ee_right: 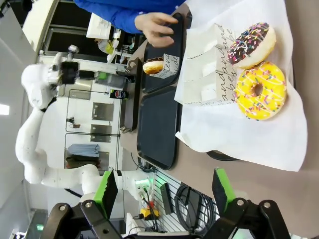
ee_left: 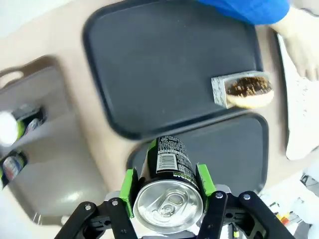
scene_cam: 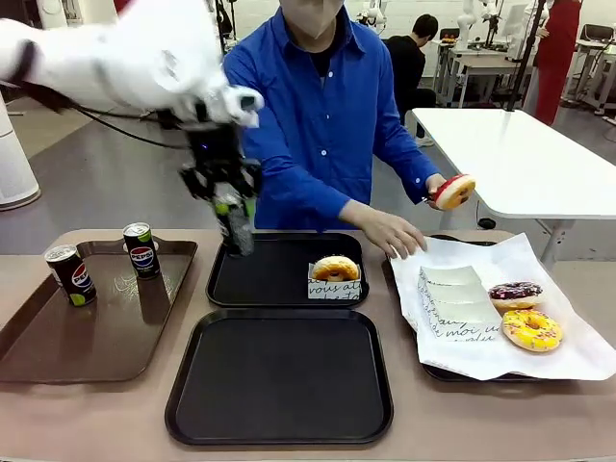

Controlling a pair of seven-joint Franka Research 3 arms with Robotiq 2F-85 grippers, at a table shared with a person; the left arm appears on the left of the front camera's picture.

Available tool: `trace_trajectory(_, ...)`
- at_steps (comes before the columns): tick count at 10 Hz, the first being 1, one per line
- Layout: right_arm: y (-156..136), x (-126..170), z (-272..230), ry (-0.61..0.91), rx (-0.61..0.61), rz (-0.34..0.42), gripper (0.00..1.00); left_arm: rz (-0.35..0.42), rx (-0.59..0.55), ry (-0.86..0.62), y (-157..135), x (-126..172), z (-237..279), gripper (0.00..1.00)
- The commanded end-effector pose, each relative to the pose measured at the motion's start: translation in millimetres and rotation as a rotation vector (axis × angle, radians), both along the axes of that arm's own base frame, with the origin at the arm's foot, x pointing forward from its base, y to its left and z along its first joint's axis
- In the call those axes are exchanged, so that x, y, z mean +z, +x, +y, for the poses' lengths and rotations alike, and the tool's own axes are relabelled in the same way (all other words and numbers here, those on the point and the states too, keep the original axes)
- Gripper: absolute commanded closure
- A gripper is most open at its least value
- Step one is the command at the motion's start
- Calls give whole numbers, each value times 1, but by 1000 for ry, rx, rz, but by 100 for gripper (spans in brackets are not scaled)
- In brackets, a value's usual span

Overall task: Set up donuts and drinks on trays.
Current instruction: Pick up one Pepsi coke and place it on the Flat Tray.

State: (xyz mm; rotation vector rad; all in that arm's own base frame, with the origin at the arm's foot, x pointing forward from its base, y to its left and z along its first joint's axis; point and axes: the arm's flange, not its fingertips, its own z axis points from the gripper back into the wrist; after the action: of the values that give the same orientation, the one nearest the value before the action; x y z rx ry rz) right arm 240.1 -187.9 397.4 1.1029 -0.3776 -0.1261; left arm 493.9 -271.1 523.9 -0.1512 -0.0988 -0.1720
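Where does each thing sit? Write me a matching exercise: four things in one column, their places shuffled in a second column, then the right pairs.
Things
1. sleeved donut
2. yellow donut
3. red donut
4. lone can

Places
A. in the person's hand
B. gripped in the left gripper
C. on the far black tray
D. on the white paper

Pairs: 1-C, 2-D, 3-A, 4-B
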Motion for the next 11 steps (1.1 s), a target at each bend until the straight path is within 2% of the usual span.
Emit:
trace_trajectory(1,1,0,0,15,2,-19,0,-42,21,-16,-48,30,71,41)
trace_trajectory(4,1,0,0,15,2,-19,0,-44,98,-42,-54,32,105,41)
trace_trajectory(6,1,0,0,15,2,-19,0,-92,145,-23,-60,41,111,41)
trace_trajectory(7,1,0,0,15,2,-19,0,-36,114,-4,-57,36,115,41)
trace_trajectory(11,1,0,0,15,2,-19,0,-36,114,-4,-57,36,115,41)
